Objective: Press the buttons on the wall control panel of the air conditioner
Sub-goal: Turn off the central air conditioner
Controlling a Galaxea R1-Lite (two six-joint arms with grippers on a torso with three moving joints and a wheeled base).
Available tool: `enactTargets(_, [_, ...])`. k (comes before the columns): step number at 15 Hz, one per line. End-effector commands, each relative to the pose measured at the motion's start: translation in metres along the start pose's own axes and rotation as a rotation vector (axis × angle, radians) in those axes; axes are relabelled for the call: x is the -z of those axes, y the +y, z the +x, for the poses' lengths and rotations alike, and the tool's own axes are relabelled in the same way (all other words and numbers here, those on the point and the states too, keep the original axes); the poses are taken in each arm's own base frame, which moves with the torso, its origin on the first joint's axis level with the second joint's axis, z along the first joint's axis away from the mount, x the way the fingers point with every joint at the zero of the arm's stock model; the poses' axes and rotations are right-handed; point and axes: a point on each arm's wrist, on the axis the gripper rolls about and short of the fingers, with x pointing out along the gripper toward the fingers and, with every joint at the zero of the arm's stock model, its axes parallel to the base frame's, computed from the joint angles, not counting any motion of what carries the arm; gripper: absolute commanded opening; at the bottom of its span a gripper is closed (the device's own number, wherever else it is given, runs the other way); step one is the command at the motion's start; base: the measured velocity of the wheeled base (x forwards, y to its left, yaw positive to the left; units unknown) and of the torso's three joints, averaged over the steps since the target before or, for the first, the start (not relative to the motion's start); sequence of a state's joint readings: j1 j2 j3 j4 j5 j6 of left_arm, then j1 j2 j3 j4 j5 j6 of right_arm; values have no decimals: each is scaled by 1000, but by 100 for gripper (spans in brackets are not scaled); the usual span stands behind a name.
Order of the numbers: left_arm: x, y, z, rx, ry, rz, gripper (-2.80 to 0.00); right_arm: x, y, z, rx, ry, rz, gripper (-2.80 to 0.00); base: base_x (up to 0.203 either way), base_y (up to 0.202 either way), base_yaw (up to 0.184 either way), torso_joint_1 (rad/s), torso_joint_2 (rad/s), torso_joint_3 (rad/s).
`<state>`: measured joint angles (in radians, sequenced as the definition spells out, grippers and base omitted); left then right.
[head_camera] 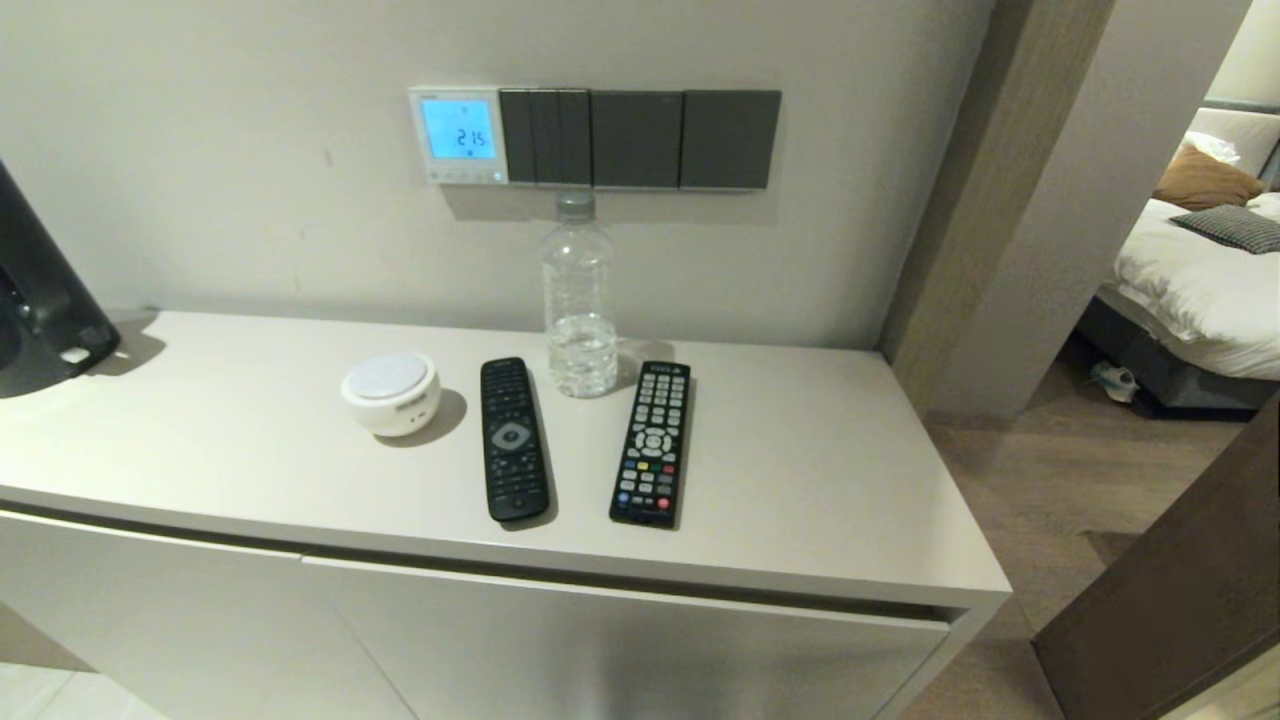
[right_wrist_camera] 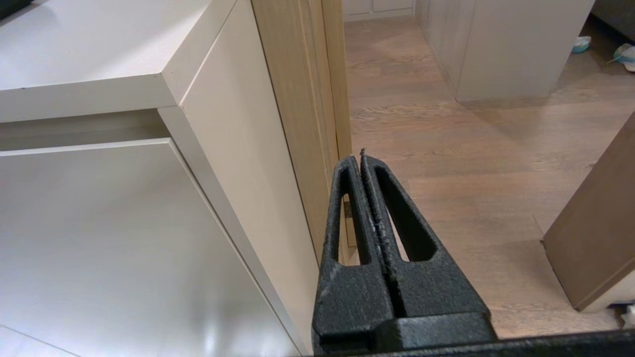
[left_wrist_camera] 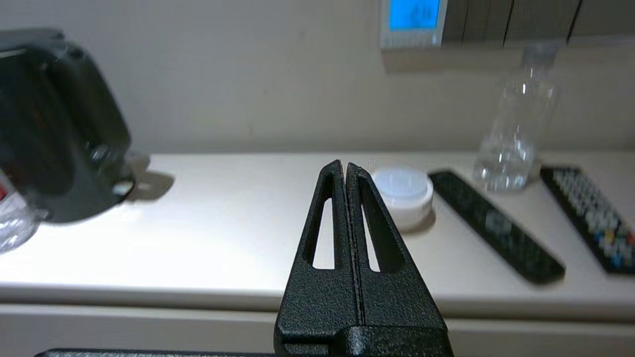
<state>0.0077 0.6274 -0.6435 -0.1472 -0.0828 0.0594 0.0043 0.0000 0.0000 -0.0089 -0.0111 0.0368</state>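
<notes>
The air conditioner's wall control panel (head_camera: 459,135) is a small white square with a lit blue screen reading 21.5, on the wall above the cabinet. Its buttons (head_camera: 462,176) form a row of tiny keys under the screen. The panel also shows in the left wrist view (left_wrist_camera: 412,22), far beyond the fingers. My left gripper (left_wrist_camera: 345,164) is shut and empty, low in front of the cabinet's front edge. My right gripper (right_wrist_camera: 361,156) is shut and empty, low beside the cabinet's right end. Neither gripper shows in the head view.
Dark grey switch plates (head_camera: 640,138) adjoin the panel's right side. On the cabinet top (head_camera: 820,470) stand a water bottle (head_camera: 579,300), a white round device (head_camera: 391,392) and two black remotes (head_camera: 514,438) (head_camera: 652,443). A black appliance (head_camera: 40,290) stands at far left.
</notes>
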Motion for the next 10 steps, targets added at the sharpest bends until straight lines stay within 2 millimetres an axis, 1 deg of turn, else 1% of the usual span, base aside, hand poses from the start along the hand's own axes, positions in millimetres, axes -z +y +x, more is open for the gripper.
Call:
enactTargets(1, [-15, 5, 70, 28, 98, -44, -280, 0, 0, 0, -1, 3, 0, -280, 0, 0, 0, 0, 0, 0])
enactTargets(3, [-25, 3, 109, 76, 105, -101, -280, 0, 0, 0, 0, 3, 0, -280, 0, 0, 0, 0, 0, 0])
enactTargets(5, [-28, -9, 142, 159, 123, -159, -280, 0, 0, 0, 0, 3, 0, -280, 0, 0, 0, 0, 0, 0])
enactTargets(7, [-26, -28, 167, 237, 144, -201, -280, 0, 0, 0, -1, 3, 0, -280, 0, 0, 0, 0, 0, 0])
enactTargets(10, [-17, -47, 207, 238, 145, -220, -280, 0, 0, 0, -1, 3, 0, -280, 0, 0, 0, 0, 0, 0])
